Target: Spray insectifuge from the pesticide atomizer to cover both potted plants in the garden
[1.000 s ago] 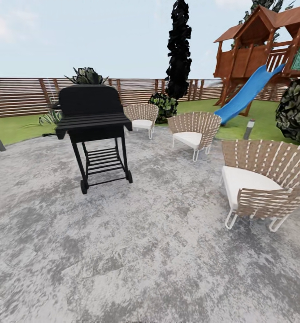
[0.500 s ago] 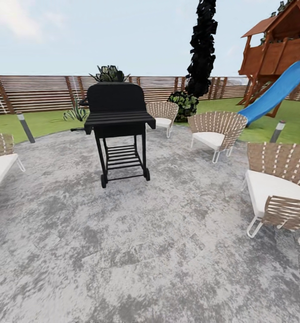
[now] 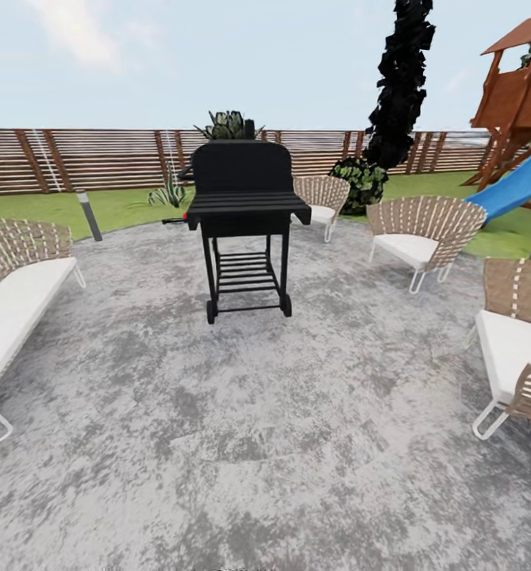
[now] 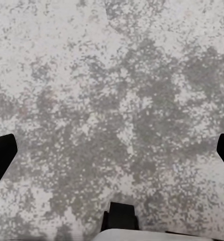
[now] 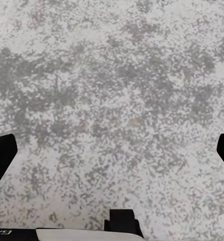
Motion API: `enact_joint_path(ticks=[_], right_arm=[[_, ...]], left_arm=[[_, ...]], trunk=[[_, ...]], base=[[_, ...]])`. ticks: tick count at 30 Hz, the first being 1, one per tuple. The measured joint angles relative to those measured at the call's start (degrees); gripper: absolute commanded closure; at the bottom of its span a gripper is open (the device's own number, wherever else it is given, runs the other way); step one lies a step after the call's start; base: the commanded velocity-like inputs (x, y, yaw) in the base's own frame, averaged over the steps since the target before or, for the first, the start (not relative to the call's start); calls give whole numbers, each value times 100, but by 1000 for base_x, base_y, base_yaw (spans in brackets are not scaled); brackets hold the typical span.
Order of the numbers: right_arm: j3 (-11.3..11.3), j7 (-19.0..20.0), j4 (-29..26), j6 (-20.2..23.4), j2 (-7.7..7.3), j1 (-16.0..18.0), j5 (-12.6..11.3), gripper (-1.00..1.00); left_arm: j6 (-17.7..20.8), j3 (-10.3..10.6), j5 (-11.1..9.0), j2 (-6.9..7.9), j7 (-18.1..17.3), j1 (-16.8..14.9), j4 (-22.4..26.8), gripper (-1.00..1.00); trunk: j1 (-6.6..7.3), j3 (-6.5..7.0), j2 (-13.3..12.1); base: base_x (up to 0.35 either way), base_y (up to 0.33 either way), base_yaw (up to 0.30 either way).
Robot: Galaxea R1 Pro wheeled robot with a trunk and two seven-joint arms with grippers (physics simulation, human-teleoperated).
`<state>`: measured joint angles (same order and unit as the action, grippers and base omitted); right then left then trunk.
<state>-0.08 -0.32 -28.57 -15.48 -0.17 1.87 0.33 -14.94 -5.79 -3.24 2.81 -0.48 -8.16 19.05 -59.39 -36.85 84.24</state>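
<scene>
Grey paving is faced by both wide-open, empty grippers, left and right; what looks like the atomizer lies just left of the grill, so the left arm is judged nearer.

No whole word, label or number can be read anywhere; white letters at one edge read 'GA', cut off

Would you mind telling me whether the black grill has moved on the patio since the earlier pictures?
No. The black grill keeps its place against the fence and chairs; the camera panned left.

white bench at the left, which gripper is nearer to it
Left, probably: the bench lies to the robot's left; left gripper and right gripper both hang over paving.
</scene>
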Motion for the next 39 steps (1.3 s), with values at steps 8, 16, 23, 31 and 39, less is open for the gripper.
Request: enact_joint_path(ticks=[8, 16, 23, 31, 39], right_arm=[[5, 0, -1, 0, -2, -2, 6, -100], [15, 0, -1, 0, 17, 0, 0, -100], [16, 0, 0, -1, 25, 0, -1, -100], [16, 0, 7, 0, 26, 1, -1, -100], [1, 0, -91, -12, -69, 5, -11, -100]], left_arm=[[0, -9, -3, 12, 5, -6, 0, -100], [9, -12, -5, 17, 8, -6, 0, -100], [9, -12, -4, 18, 19, -6, 0, -100], [9, -14, -3, 17, 38, -6, 0, -100], [34, -17, 21, 63, 73, -56, 5, -100]], trunk=[[-176, -189, 321], [-351, -343, 642], [-505, -468, 923], [-681, -612, 1244], [-857, -762, 1565]], base=[[0, 0, 232], [0, 0, 275], [0, 0, 282], [0, 0, 281], [0, 0, 282]])
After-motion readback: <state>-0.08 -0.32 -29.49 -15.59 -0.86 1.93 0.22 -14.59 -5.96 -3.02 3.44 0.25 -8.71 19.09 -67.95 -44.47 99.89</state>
